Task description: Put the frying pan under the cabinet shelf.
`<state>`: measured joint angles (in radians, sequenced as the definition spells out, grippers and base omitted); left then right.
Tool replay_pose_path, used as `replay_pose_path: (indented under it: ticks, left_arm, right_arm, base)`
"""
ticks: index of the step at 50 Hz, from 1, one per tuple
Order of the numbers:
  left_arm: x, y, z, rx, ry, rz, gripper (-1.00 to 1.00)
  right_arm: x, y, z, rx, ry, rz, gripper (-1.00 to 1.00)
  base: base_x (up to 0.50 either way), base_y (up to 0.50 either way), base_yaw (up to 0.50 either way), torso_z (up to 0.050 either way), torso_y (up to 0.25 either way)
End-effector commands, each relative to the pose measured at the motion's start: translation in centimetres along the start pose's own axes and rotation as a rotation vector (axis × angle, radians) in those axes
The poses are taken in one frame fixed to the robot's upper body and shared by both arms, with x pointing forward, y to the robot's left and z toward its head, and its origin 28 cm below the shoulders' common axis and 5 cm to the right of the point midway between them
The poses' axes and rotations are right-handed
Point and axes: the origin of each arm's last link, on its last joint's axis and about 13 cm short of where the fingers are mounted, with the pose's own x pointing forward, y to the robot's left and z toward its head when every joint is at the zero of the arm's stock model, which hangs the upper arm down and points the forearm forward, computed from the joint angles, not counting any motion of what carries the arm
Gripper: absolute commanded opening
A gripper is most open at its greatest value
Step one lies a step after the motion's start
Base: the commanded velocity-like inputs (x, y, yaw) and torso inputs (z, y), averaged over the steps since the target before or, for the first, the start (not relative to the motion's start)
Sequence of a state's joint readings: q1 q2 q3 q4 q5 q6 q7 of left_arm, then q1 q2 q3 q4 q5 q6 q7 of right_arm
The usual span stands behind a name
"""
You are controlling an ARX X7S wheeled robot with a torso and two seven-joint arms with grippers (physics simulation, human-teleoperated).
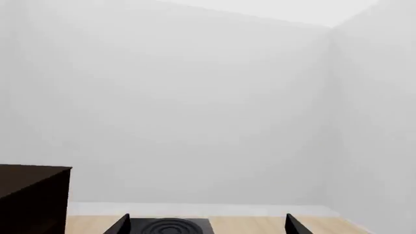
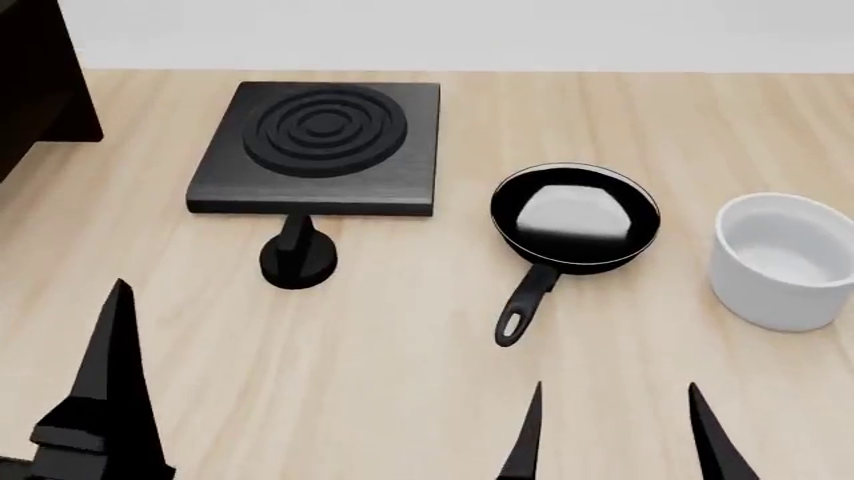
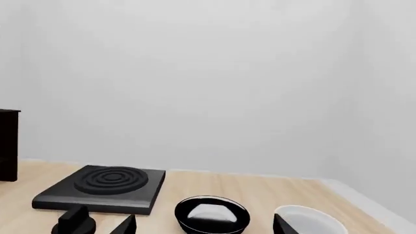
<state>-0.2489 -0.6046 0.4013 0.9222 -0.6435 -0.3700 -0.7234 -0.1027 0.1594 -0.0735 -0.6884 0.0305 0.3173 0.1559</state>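
The frying pan (image 2: 575, 216) lies on the wooden table, right of the middle, with its long handle (image 2: 522, 303) pointing toward me. It also shows in the right wrist view (image 3: 212, 214), between and beyond the fingertips. My right gripper (image 2: 617, 440) is open and empty, low at the near edge, short of the pan; the right wrist view shows the gripper (image 3: 202, 227) too. My left gripper (image 1: 206, 227) is open and empty; one of its fingers (image 2: 114, 370) shows at the near left. The dark cabinet shelf (image 2: 34, 85) stands at the far left and shows in the left wrist view (image 1: 32, 197).
A black square burner plate (image 2: 320, 145) with concentric rings lies at the back middle. A small black knob-like piece (image 2: 298, 260) stands just in front of it. A white bowl (image 2: 785, 260) stands right of the pan. White walls rise behind the table.
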Motion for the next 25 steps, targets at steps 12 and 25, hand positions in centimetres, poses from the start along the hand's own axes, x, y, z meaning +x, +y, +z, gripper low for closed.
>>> replay_pose_path:
  ticks: [12, 25]
  left_arm:
    - [-2.6, 0.2, 2.3, -0.027, 0.135, 0.012, 1.0]
    - [-1.3, 4.1, 3.2, 0.008, 0.066, 0.221, 1.0]
  right_arm:
    - [-0.8, -0.2, 1.7, 0.003, -0.051, -0.009, 1.0]
    - [-1.3, -0.3, 2.8, 0.002, -0.063, -0.017, 1.0]
  base:
    - [0.0, 0.0, 0.0, 0.05, 0.004]
    - [0.0, 0.0, 0.0, 0.02, 0.001]
